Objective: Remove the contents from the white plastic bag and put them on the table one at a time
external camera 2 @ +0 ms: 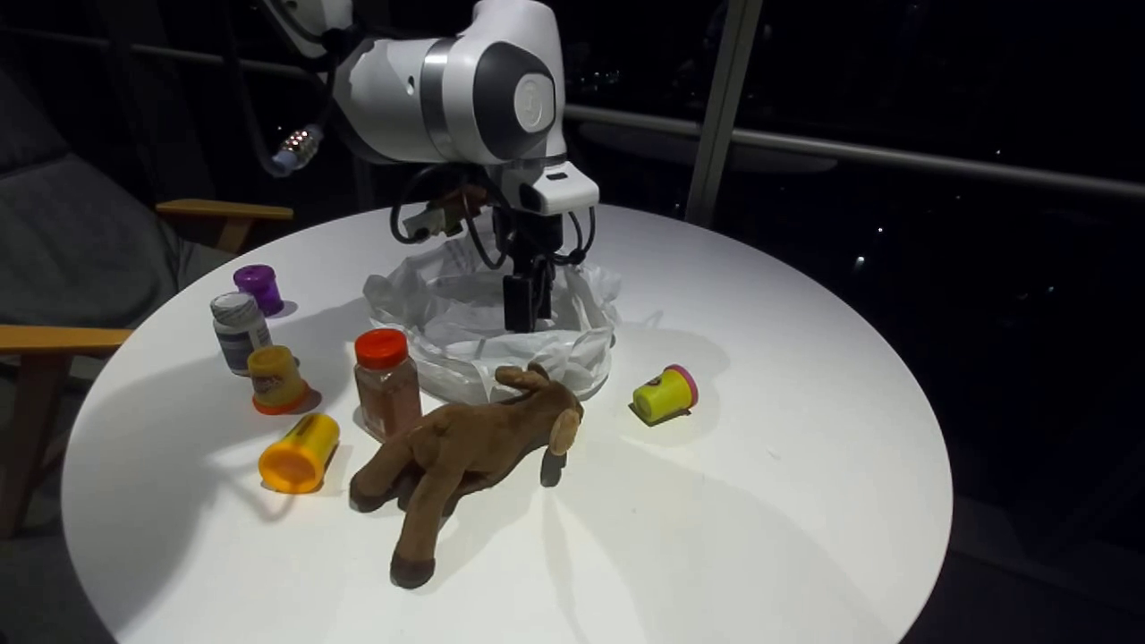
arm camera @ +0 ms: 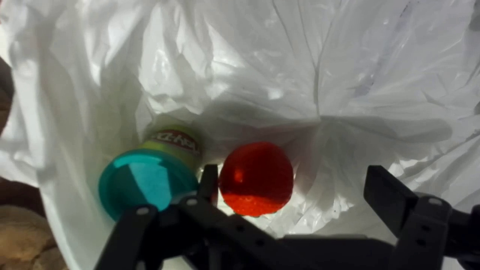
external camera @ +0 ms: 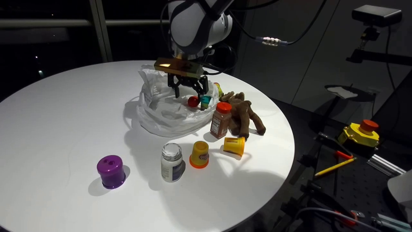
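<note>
In an exterior view, the gripper point(external camera: 188, 95) is pointing down into the white plastic bag point(external camera: 167, 124) at upper centre. In an exterior view, a brown plush animal point(external camera 2: 483, 438) is lying at lower centre. In the wrist view, the fingers point(arm camera: 390, 198) are standing wide apart; inside the bag, a round red object point(arm camera: 257, 180) is showing between them, and a teal-lidded tub point(arm camera: 150, 176) is sitting at lower left.

In an exterior view you have a slim yellow pencil point(external camera: 335, 167) beyond the round white table's point(external camera: 64, 106) right edge; in an exterior view, beyond its left, a grey wooden-armed chair point(external camera 2: 85, 246)
</note>
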Controlling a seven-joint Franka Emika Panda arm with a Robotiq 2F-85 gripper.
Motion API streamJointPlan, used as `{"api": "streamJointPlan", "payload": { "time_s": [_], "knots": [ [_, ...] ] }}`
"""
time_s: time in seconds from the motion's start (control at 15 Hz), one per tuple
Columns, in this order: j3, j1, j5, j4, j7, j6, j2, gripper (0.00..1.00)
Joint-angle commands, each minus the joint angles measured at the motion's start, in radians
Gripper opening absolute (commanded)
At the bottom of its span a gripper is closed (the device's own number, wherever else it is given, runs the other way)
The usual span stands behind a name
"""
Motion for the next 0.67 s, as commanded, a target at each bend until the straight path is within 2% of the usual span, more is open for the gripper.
{"api": "streamJointPlan", "payload": {
  "time_s": [0.0, 0.33, 0.6],
  "knots": [
    [0.028, -0.026, 0.009, -0.070, 0.020, -0.001, -0.073, 1.00],
    [0.046, -0.041, 0.016, -0.136, 0.019, 0.005, -0.142, 1.00],
    [0.050, -0.057, 0.014, -0.155, 0.016, 0.003, -0.144, 1.00]
  ]
}}
